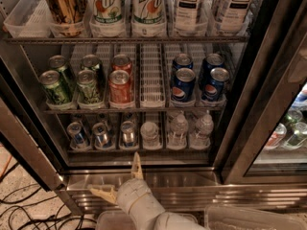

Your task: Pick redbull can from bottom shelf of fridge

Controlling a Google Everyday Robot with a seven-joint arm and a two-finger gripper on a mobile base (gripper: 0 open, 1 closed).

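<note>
The fridge (268, 104) stands open in front of me. Its bottom shelf (139, 150) holds three slim blue-and-silver redbull cans in the left lanes (76, 133), (101, 134), (128, 133). Small clear water bottles (178, 128) fill the lanes to their right. My gripper (120, 178) is open, with one finger (136, 164) pointing up towards the shelf and the other (103, 193) pointing left. It sits low in front of the ribbed metal base, below the cans and apart from them. It holds nothing.
The rack above bears green cans (55, 87), a red can (120, 85) and blue Pepsi cans (183, 84). The top rack holds tall bottles (146, 4). The dark door frame (244, 128) stands at the right. Cables (19, 205) lie on the floor at the left.
</note>
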